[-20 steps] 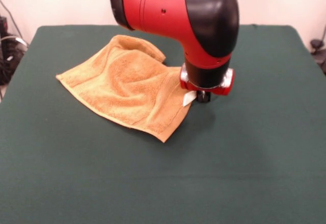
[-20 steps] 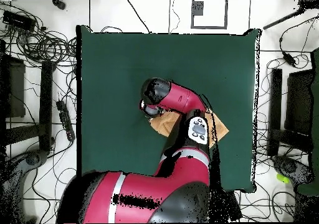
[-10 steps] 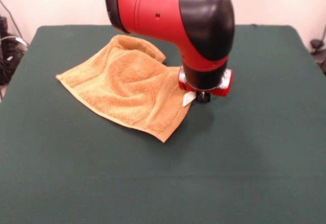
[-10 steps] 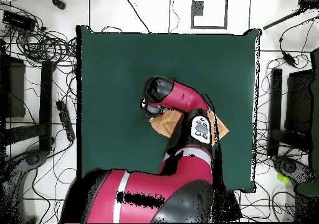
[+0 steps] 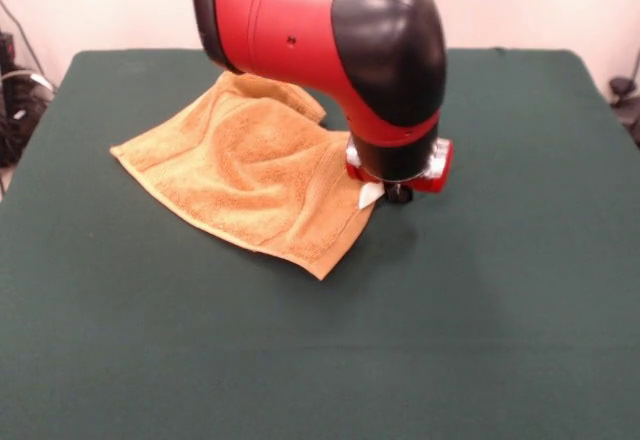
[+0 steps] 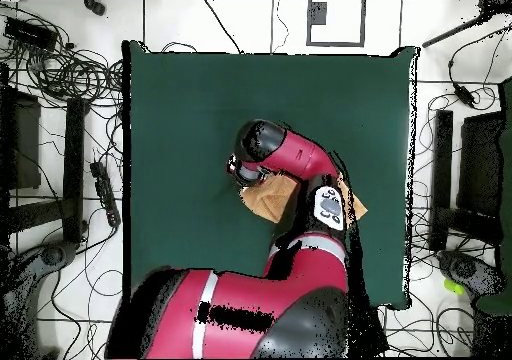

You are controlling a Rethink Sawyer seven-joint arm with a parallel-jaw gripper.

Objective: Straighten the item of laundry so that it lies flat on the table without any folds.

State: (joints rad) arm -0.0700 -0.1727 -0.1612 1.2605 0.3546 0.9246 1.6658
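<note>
Towel partly spread, not flat yet.
We saw the towel [image 5: 250,175] on the bench [image 5: 320,360], left of centre in the front view, rumpled, its far corner folded over and creases across the middle. The gripper [image 5: 398,194] sat low at its right corner by the white label [image 5: 370,195]; we could not tell how it stood. Smoothing was left.

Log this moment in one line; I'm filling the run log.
gripper: at towel's label corner, state unclear | towel: rumpled, far corner folded | table: towel left of centre, front view
</note>
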